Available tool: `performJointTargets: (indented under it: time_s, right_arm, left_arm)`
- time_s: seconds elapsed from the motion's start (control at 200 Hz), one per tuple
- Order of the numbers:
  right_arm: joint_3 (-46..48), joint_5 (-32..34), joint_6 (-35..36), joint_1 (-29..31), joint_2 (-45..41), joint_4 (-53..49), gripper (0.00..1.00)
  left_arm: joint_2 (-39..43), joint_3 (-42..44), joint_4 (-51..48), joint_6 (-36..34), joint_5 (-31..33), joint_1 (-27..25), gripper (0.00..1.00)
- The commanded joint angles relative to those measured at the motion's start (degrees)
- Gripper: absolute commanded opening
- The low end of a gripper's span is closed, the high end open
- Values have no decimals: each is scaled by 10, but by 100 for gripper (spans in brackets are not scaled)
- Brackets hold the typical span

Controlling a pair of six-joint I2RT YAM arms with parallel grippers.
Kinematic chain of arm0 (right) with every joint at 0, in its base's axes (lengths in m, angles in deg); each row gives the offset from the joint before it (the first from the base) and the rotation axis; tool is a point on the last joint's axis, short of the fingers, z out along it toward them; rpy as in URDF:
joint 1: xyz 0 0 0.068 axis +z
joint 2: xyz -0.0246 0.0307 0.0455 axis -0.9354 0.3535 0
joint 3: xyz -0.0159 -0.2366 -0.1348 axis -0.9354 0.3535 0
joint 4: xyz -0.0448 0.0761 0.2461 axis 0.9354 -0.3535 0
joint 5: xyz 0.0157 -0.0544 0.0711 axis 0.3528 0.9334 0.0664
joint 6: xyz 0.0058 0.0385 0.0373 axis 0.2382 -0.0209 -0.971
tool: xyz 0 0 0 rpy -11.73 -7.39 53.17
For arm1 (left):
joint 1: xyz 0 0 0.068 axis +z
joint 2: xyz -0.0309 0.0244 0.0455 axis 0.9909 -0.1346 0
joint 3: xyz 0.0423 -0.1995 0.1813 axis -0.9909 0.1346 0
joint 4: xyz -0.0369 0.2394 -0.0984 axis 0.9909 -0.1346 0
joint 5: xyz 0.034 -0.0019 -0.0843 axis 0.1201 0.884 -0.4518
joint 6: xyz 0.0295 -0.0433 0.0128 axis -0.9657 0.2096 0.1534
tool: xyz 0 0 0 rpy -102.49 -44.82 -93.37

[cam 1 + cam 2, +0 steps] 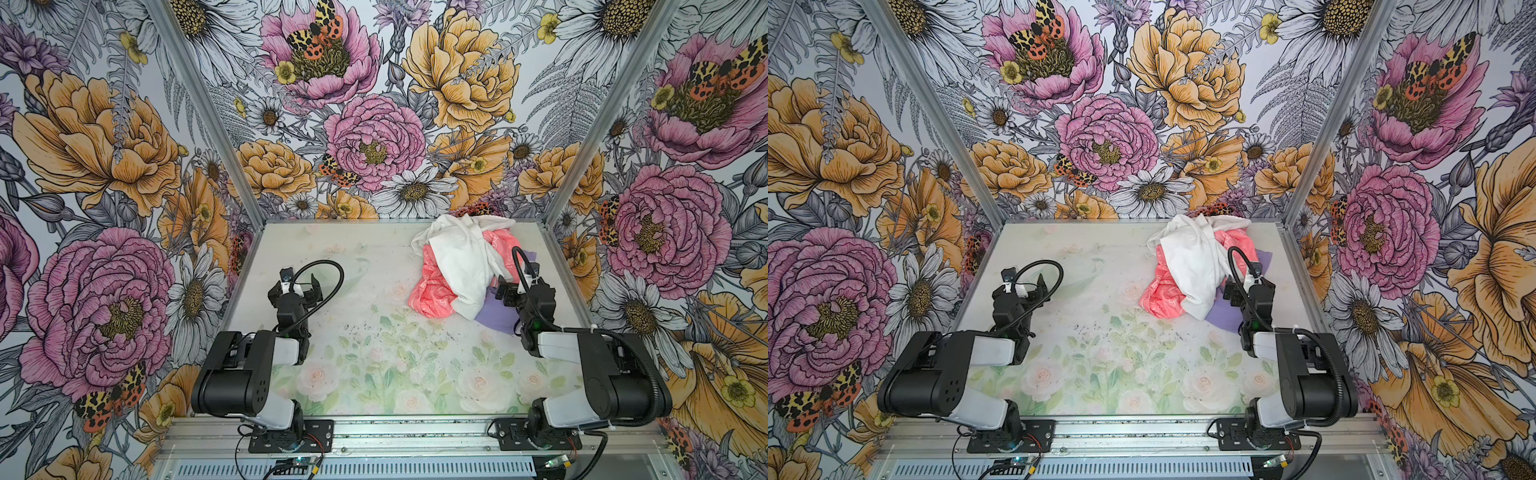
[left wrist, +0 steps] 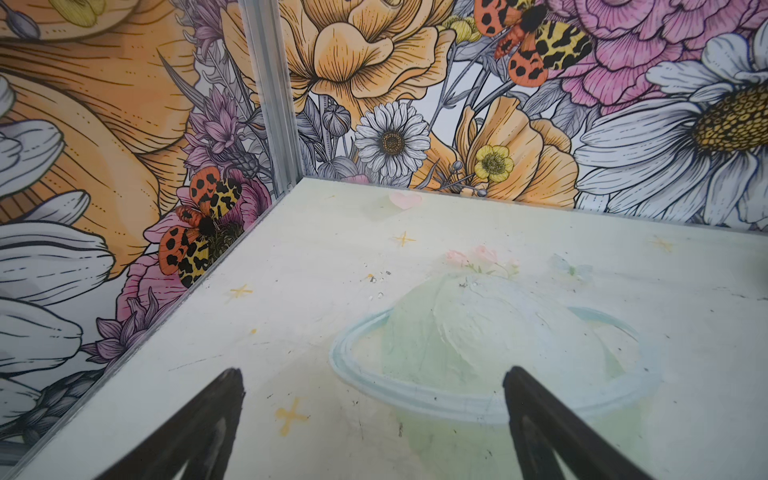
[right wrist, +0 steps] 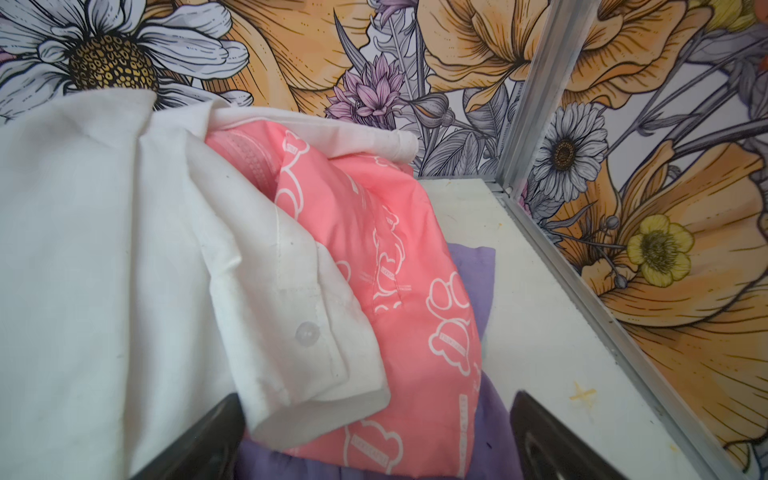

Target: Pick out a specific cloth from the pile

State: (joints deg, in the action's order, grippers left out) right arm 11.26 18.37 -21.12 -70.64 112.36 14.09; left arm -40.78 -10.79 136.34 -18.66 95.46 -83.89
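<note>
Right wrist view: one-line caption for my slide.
Open fingers of the right gripper flank a white shirt cuff lying over coral-pink patterned cloth, lavender cloth beneath.

Lavender cloth (image 1: 496,320) beneath far-right pile (image 1: 457,266)

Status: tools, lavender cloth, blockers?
Left tool open, idle over table. Right tool open, empty, poised at lavender cloth, near edge exposed. White shirt and coral-pink cloth lie on top of it.
</note>
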Motion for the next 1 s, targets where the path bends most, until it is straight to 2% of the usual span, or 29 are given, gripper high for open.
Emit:
performJointTargets:
  time_s: [0.0,0.125,0.215,0.48,0.656,0.801,0.996]
  right_arm:
    - [-7,27,-12,7,-68,-59,99]
    - [-12,47,-40,12,-162,-142,100]
    - [-37,41,-66,12,-226,-233,99]
    - [-92,5,-132,14,-352,-440,97]
    - [-96,-13,-182,15,-378,-509,91]
    - [-94,-19,-216,15,-367,-538,87]
    - [-98,-21,-240,16,-312,-560,81]
  left_arm:
    - [46,8,-4,-5,-3,-6,98]
    - [120,-5,-95,-18,35,-36,99]
    - [182,-29,-180,1,57,-63,99]
    - [294,-94,-346,24,41,-164,99]
    - [325,-126,-431,35,18,-211,99]
    - [341,-130,-438,58,-15,-224,99]
    - [330,-143,-436,61,-61,-231,99]
